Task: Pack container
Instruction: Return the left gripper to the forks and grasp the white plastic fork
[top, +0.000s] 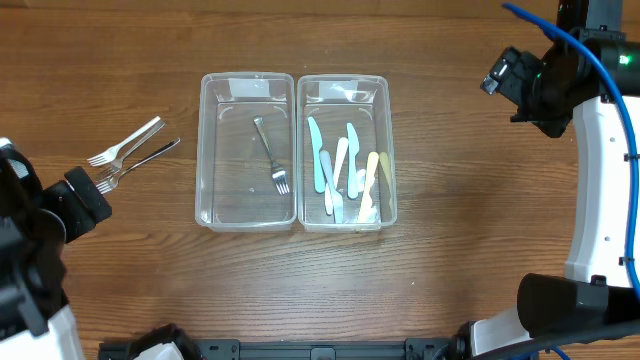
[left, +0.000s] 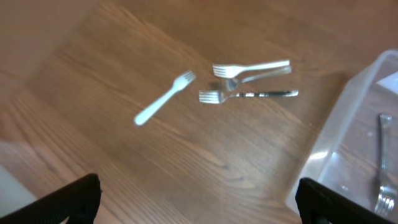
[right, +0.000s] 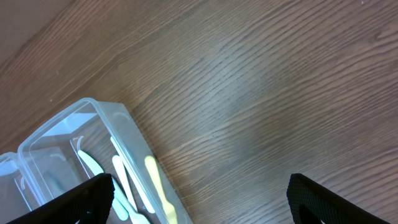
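Note:
Two clear plastic containers stand side by side mid-table. The left one (top: 201, 150) holds a single metal fork (top: 271, 155). The right one (top: 391, 150) holds several pastel plastic knives (top: 340, 165). Loose metal forks (top: 130, 148) lie on the wood left of the containers. In the left wrist view they (left: 252, 68) lie beside a white plastic fork (left: 165, 98). My left gripper (top: 95, 192) (left: 199, 205) hovers open near these forks, holding nothing. My right gripper (top: 500, 75) (right: 199, 205) hangs open over bare wood right of the knife container (right: 93, 124).
The left container's wall (left: 339, 137) fills the right edge of the left wrist view. The right arm's white body and blue cable (top: 600, 150) occupy the table's right side. Bare wood lies in front of and behind the containers.

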